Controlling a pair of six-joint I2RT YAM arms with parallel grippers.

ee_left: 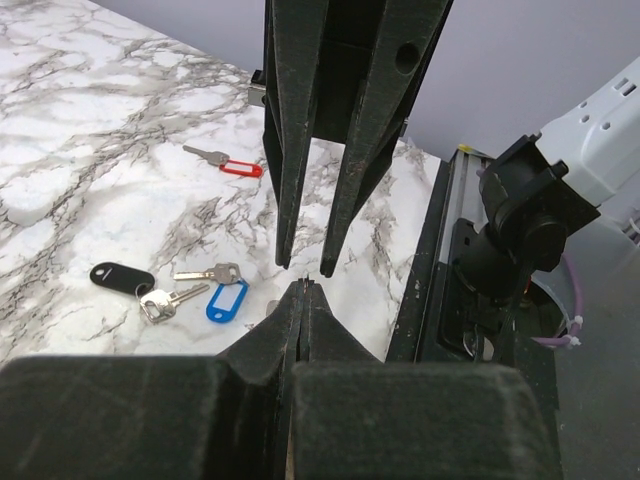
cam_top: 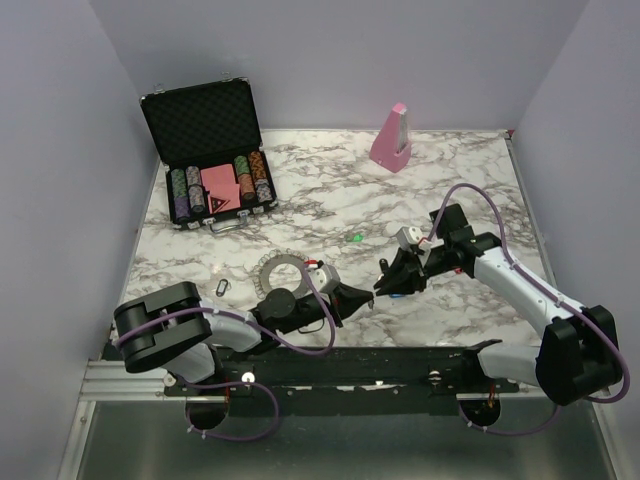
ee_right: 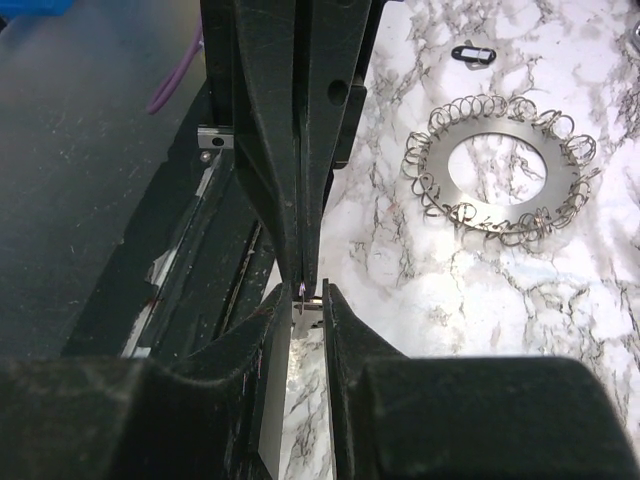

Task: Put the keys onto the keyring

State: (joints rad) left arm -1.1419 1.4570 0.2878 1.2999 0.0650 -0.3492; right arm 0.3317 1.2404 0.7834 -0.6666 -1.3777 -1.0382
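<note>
Meeting tip to tip at lower centre of the overhead frame, the left gripper (ee_left: 301, 292), pressed together on what may be a thin silver sliver, could drop it through the spread right gripper (ee_left: 306, 266), well apart from the keyring (ee_right: 500, 210) at upper right of the right wrist frame, while the keys (ee_left: 208, 272) lie loose at lower left of the left wrist frame.

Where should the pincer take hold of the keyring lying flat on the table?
Probably from above: pinch the keyring across its flat band, one finger in the centre, one outside. It lies flat on the table, too thin to grip edge-on, and wire loops crowd its rim.
</note>
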